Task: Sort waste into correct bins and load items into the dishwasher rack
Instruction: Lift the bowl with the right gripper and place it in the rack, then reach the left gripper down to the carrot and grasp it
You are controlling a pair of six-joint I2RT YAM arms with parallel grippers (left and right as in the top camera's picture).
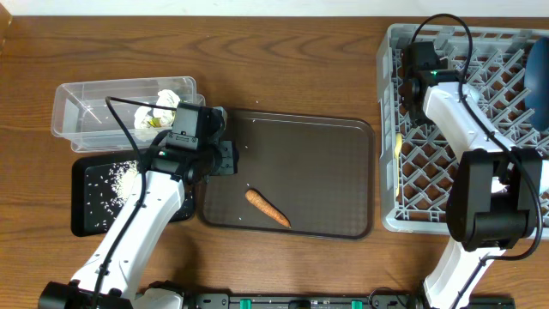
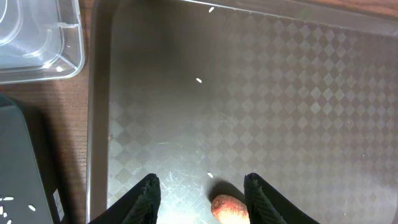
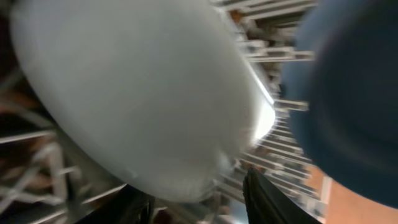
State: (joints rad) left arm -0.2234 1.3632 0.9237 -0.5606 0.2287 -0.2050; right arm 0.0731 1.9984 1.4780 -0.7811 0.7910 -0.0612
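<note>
On the brown serving tray (image 1: 326, 172), an orange carrot (image 1: 268, 208) lies loose. The left gripper (image 2: 202, 182) hovers above it, fingers apart, gripping nothing. The right gripper (image 3: 194, 190) reaches into the grey dishwasher rack (image 1: 388, 215), fingers apart, close to a blurred pale blue vessel (image 3: 137, 93) beside the dark blue plate (image 3: 354, 93).

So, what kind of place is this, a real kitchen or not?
Probably a robot test bench staged for dish clearing, not a home kitchen: a wooden table, a grey dishwasher rack standing on it, a brown serving tray with one carrot.
</note>
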